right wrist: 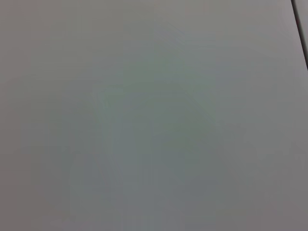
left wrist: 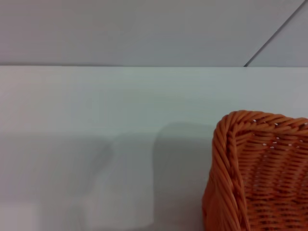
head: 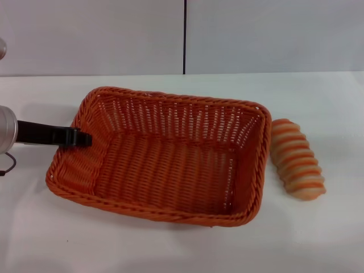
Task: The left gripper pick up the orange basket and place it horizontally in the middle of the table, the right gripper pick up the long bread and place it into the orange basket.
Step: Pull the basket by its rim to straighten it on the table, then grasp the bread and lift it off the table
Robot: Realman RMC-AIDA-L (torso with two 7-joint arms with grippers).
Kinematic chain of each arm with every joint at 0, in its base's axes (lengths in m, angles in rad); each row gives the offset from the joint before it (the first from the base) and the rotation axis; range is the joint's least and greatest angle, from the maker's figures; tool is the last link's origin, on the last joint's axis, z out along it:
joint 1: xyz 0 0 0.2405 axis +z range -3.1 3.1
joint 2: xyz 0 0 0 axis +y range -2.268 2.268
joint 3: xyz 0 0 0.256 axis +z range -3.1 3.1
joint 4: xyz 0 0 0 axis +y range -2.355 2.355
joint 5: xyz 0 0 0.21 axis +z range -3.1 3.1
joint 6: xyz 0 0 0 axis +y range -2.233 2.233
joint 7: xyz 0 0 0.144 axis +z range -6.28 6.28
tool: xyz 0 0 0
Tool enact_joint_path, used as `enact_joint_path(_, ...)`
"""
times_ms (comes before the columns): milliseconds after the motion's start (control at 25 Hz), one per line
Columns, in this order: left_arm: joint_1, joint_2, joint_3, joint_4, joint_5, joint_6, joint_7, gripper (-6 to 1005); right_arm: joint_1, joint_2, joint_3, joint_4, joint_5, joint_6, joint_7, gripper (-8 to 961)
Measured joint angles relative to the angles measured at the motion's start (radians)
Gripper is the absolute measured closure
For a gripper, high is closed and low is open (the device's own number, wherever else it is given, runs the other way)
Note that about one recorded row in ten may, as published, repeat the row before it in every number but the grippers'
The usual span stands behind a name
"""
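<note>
The left claw, pinching the left rim of the orange basket lying lengthwise mid-worktop, could drag it askew on release, nudging the long bread just right of the basket; the right claw is unseen

The orange basket is bright orange wicker — braided rim. Beside it the long bread shows tan-orange crust with pale cream ridges. The table is plain white; the left gripper black.
</note>
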Motion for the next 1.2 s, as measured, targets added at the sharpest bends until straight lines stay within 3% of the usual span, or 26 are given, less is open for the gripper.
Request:
enact_joint_path(520,-0.013,0.009,-0.060,0.050,-0.061,0.093,0.018,702,0.008,0.011,-0.004,-0.012,0.000,0.002,-0.001,316)
enact_joint_path(560,-0.013,0.009,-0.060,0.050,-0.061,0.093,0.018,663,0.006,0.015,-0.004,-0.018,0.000,0.003,-0.001,316)
enact_joint_path(640,-0.010,0.012,-0.144,0.031,-0.192,0.108,0.099,585,0.000,0.032,-0.004,-0.043,-0.002,0.003,0.012,316)
enact_joint_path(760,-0.008,0.012,-0.202,0.011,-0.278,0.121,0.170,469,-0.009,0.050,-0.005,-0.082,-0.009,0.003,0.042,316)
enact_joint_path(840,0.001,0.012,-0.270,-0.016,-0.372,0.133,0.291,258,-0.032,0.079,-0.024,-0.158,-0.033,0.004,0.123,316)
enact_joint_path(1000,0.025,0.010,-0.330,-0.046,-0.493,0.135,0.454,232,-0.067,0.098,-0.079,-0.253,-0.061,0.015,0.255,316)
enact_joint_path(1040,0.036,0.009,-0.353,-0.063,-0.552,0.131,0.528,226,-0.097,0.100,-0.134,-0.334,-0.102,0.028,0.408,316)
enact_joint_path(1080,0.050,0.008,-0.382,-0.092,-0.625,0.125,0.617,220,-0.097,0.100,-0.134,-0.334,-0.102,0.028,0.408,316)
enact_joint_path(1200,0.068,0.010,-0.439,-0.192,-0.779,0.124,0.811,200,-0.136,0.099,-0.185,-0.495,-0.216,0.032,0.664,316)
